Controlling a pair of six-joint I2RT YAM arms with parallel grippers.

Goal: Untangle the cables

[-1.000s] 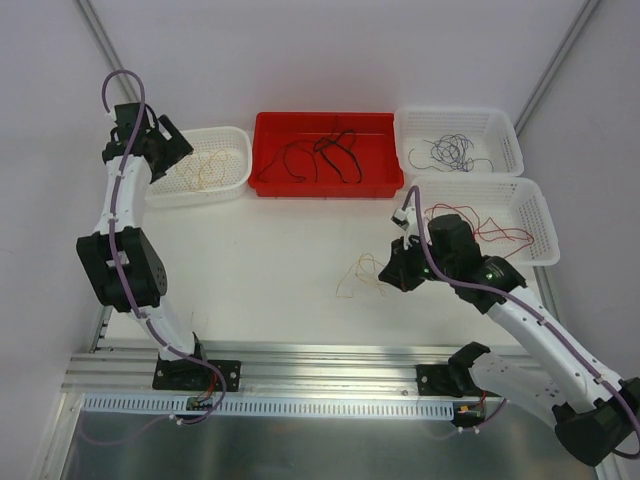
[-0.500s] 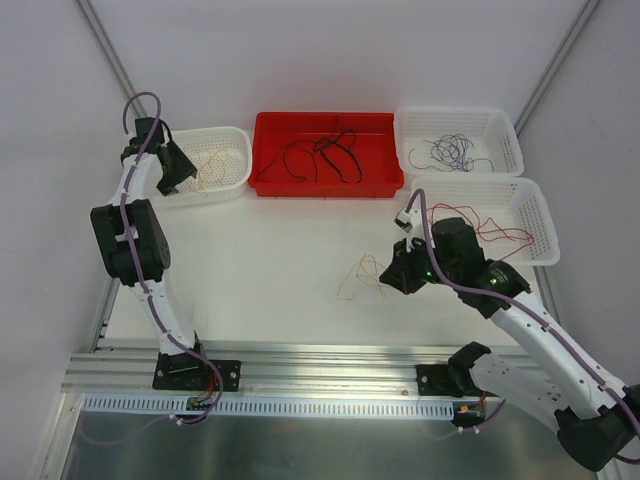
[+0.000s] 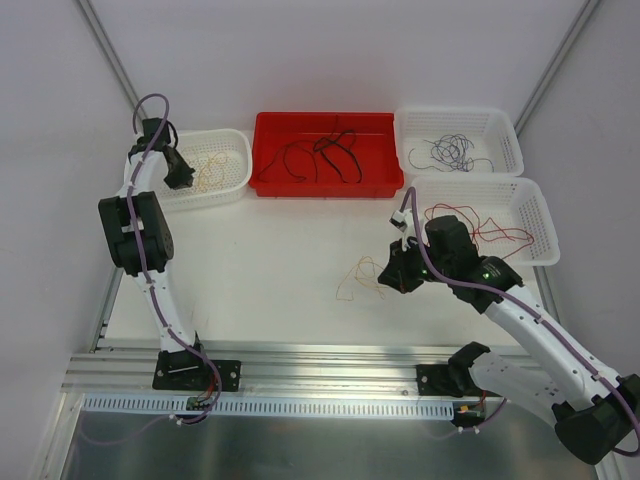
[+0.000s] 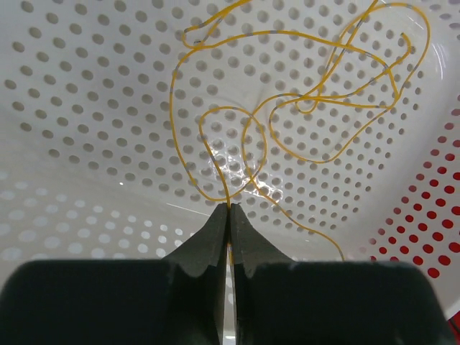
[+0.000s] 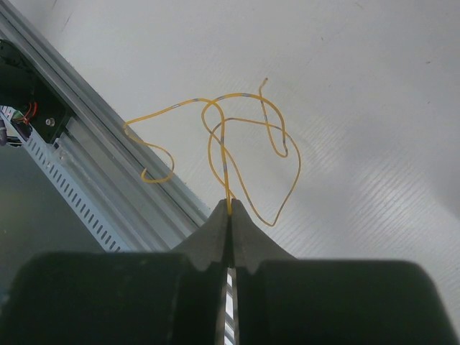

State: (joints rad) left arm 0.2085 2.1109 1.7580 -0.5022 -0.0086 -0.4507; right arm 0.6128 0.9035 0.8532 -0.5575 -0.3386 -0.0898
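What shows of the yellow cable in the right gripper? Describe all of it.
The yellow cable is a hair-thin flexible wire, yellow with short greyish stretches, curled into loose crossing loops. The right gripper, shut, pinches one stretch at its fingertips. The loops spread over the white table; whether they touch it is unclear.

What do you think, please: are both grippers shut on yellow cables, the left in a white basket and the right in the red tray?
One slip: the right gripper holds its yellow cable over the table, not in the red tray; the right wrist view shows it. The rest stands.
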